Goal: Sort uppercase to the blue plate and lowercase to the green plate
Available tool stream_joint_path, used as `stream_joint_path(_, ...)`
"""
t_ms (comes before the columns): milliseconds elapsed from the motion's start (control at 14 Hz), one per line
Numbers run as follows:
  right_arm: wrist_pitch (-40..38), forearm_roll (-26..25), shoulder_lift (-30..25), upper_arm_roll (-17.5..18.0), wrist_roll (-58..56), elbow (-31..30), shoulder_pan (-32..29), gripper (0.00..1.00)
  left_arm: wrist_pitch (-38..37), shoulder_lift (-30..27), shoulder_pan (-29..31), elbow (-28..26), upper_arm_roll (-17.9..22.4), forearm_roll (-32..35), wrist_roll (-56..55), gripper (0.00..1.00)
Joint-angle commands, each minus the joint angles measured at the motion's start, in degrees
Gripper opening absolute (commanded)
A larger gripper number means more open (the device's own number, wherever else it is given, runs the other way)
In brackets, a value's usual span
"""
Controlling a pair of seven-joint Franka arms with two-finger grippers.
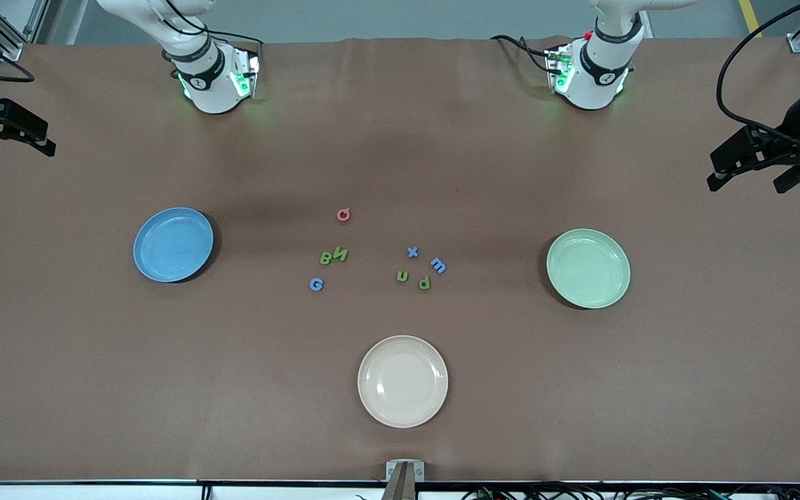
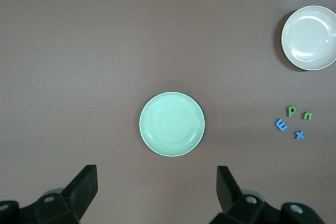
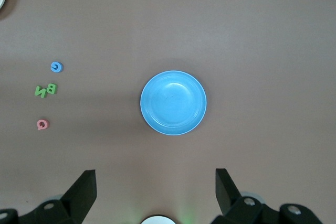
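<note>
Uppercase and lowercase lie between plates; left gripper and right gripper gape, half cropped.

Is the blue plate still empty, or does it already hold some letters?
Empty. The blue plate shows only its bare inside in the front and right wrist views, and all eight letters lie on the table between it and the green plate.

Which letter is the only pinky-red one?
The Q. It lies alone, farthest from the front camera; the other letters are green or blue.
</note>
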Motion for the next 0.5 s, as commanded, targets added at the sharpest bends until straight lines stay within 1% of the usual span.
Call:
stream_joint_path(0,1.4,0.2,-1.4,0.1,1.0,-1.5,0.2,1.00,-0.9,-0.4,0.3,0.5,-0.1,-0.1,0.6,1.00)
stream_joint_path(429,2.0,0.5,-1.3,0.1,1.0,-1.4,0.3,1.00,-1.0,-0.1,0.4,0.3,-0.1,-1.2,-0.2,1.00)
